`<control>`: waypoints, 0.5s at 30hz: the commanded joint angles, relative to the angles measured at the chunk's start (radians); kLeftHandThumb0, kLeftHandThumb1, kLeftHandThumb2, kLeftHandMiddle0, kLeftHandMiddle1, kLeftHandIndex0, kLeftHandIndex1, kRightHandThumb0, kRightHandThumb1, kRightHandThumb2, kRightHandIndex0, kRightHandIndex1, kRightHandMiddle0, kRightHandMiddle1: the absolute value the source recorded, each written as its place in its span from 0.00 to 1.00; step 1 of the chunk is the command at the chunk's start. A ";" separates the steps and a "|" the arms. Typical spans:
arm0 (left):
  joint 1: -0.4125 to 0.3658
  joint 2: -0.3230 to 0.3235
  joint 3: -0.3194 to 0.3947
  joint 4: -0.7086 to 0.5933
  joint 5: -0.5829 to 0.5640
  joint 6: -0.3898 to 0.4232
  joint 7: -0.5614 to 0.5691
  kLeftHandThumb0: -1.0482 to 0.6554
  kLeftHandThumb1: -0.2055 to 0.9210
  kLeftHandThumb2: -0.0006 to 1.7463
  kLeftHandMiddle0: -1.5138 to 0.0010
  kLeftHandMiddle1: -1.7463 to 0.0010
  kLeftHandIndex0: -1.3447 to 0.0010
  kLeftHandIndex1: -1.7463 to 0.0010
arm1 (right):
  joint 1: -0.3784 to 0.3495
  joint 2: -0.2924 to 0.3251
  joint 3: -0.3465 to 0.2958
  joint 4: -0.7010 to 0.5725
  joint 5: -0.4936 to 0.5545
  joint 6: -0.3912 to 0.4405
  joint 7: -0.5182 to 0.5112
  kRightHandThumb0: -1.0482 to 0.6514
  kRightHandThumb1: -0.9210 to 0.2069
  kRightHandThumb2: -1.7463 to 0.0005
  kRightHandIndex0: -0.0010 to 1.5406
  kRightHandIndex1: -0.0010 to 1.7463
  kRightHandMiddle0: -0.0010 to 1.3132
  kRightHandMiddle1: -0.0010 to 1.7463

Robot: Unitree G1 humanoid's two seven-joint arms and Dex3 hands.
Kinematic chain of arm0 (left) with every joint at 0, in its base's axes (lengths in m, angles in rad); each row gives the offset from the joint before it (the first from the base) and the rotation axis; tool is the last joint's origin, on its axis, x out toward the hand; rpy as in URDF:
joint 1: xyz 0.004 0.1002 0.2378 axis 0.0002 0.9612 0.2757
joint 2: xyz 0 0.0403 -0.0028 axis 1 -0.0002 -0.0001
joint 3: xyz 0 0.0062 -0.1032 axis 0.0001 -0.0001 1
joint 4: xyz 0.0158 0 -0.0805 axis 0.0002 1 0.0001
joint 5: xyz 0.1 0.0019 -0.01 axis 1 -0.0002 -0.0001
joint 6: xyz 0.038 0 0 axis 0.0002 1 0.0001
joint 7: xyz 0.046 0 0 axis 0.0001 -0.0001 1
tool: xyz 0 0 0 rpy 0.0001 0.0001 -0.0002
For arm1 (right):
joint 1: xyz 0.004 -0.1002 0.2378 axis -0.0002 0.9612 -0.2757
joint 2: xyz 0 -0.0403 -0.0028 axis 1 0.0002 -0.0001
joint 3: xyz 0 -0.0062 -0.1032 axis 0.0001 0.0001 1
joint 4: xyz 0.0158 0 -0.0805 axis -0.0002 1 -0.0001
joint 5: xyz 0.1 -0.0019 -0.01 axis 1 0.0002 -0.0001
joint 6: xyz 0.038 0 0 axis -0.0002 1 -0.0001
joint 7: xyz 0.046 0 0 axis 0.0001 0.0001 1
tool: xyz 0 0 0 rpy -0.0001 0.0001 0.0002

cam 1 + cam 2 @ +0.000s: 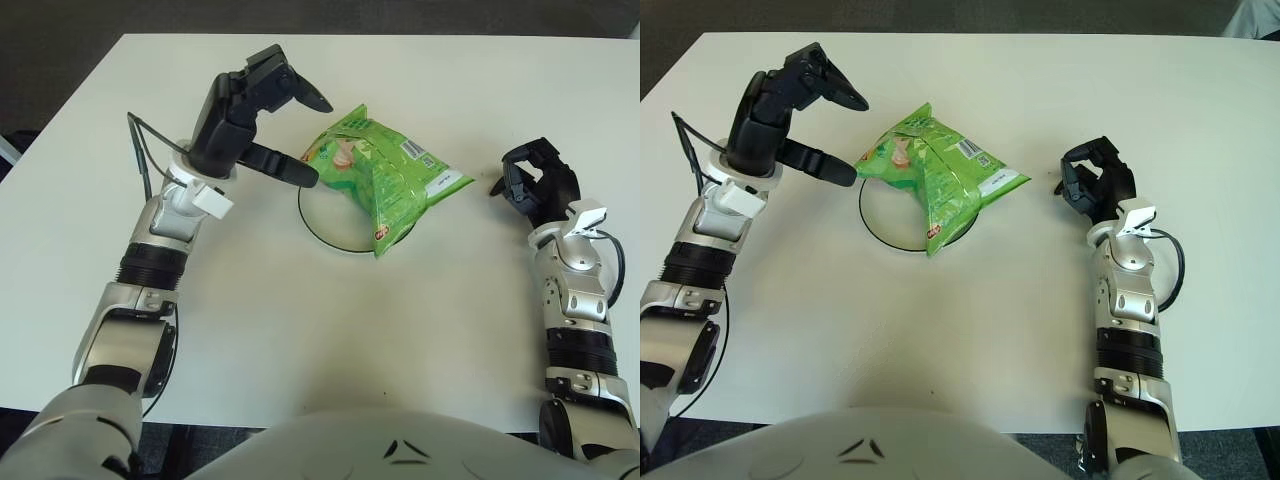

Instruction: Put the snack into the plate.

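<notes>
Left hand (262, 115) fingers spread, holding nothing, raised just left of the green snack bag (385, 178), which lies across the plate (322, 225) with its right end overhanging the rim, mid-table toward the far edge; right hand (535, 180) fingers curled, empty, near the table's (300, 330) right edge.

A smooth white rectangular counter (330, 340) fills the scene; dark grey carpeted floor (300, 15) lies beyond its far edge.
</notes>
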 commanded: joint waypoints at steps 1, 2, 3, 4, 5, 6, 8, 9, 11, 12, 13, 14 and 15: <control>0.009 -0.010 0.021 -0.002 0.009 -0.014 -0.016 0.61 1.00 0.10 0.59 0.23 0.65 0.30 | 0.076 0.020 0.018 0.075 -0.029 0.057 -0.001 0.40 0.08 0.71 0.49 0.91 0.30 0.91; 0.009 -0.012 0.023 -0.001 0.009 -0.015 -0.019 0.61 1.00 0.10 0.59 0.23 0.65 0.30 | 0.076 0.020 0.018 0.075 -0.029 0.057 -0.001 0.40 0.08 0.71 0.49 0.91 0.30 0.91; 0.009 -0.014 0.025 -0.001 0.009 -0.016 -0.021 0.61 1.00 0.10 0.59 0.23 0.65 0.30 | 0.076 0.020 0.018 0.075 -0.029 0.057 -0.001 0.40 0.08 0.71 0.49 0.91 0.30 0.91; 0.010 -0.016 0.027 0.000 0.009 -0.017 -0.023 0.61 1.00 0.10 0.59 0.23 0.65 0.30 | 0.076 0.020 0.018 0.075 -0.029 0.057 -0.001 0.40 0.08 0.71 0.49 0.91 0.30 0.91; 0.009 -0.017 0.029 0.001 0.008 -0.017 -0.026 0.61 1.00 0.10 0.59 0.23 0.65 0.30 | 0.075 0.020 0.018 0.075 -0.029 0.057 -0.001 0.40 0.08 0.71 0.49 0.91 0.30 0.91; 0.008 -0.019 0.030 0.002 0.008 -0.018 -0.028 0.61 1.00 0.10 0.59 0.23 0.65 0.30 | 0.075 0.020 0.018 0.075 -0.029 0.057 -0.001 0.40 0.08 0.71 0.49 0.91 0.30 0.91; 0.007 -0.022 0.034 0.004 0.007 -0.019 -0.034 0.61 1.00 0.10 0.58 0.23 0.65 0.30 | 0.074 0.020 0.018 0.076 -0.029 0.057 -0.001 0.40 0.08 0.71 0.49 0.91 0.30 0.91; 0.007 -0.024 0.036 0.004 0.007 -0.020 -0.036 0.61 1.00 0.10 0.58 0.23 0.65 0.30 | 0.074 0.020 0.018 0.076 -0.029 0.057 -0.001 0.40 0.08 0.71 0.49 0.91 0.30 0.91; 0.008 -0.027 0.039 0.004 0.006 -0.021 -0.041 0.61 1.00 0.10 0.58 0.23 0.65 0.31 | 0.074 0.020 0.018 0.076 -0.029 0.057 -0.002 0.40 0.08 0.71 0.49 0.91 0.30 0.91; 0.008 -0.028 0.041 0.004 0.006 -0.022 -0.043 0.61 1.00 0.10 0.58 0.23 0.65 0.31 | 0.074 0.020 0.019 0.076 -0.029 0.057 -0.002 0.40 0.08 0.71 0.49 0.91 0.30 0.91; 0.008 -0.029 0.042 0.004 0.006 -0.022 -0.045 0.61 1.00 0.10 0.58 0.23 0.65 0.31 | 0.074 0.020 0.019 0.076 -0.029 0.057 -0.002 0.40 0.08 0.71 0.49 0.91 0.30 0.91; 0.008 -0.031 0.043 0.005 0.005 -0.023 -0.047 0.61 1.00 0.10 0.58 0.23 0.65 0.31 | 0.074 0.020 0.019 0.076 -0.029 0.057 -0.002 0.40 0.08 0.71 0.49 0.91 0.30 0.91; 0.008 -0.033 0.044 0.004 0.007 -0.023 -0.049 0.61 1.00 0.10 0.58 0.23 0.65 0.31 | 0.074 0.019 0.018 0.078 -0.028 0.056 -0.001 0.40 0.08 0.71 0.49 0.91 0.30 0.91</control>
